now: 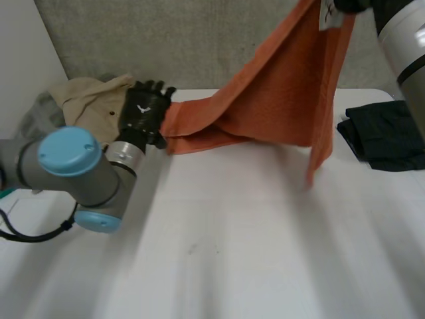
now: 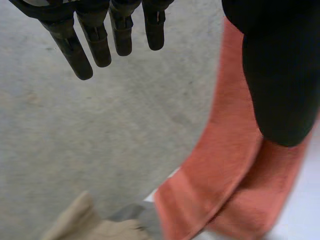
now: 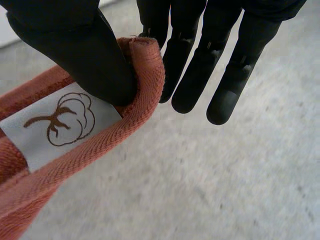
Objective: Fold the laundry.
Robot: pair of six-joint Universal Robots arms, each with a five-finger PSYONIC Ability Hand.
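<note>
Only the right hand pinches the woven orange towel (image 1: 279, 100): left hand (image 1: 143, 113) low and open, right hand (image 3: 75, 50) high.

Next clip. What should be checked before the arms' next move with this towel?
1. Right hand pinches the orange towel beside its label: ok.
2. Left hand holds the opposite end: not ok, its fingers are open and empty.
3. Towel hangs flat between the hands: not ok, bunched and folded over.
4. Towel off the white table: not ok, its low end rests there.
5. Dark garment apart from the towel: ok.
</note>
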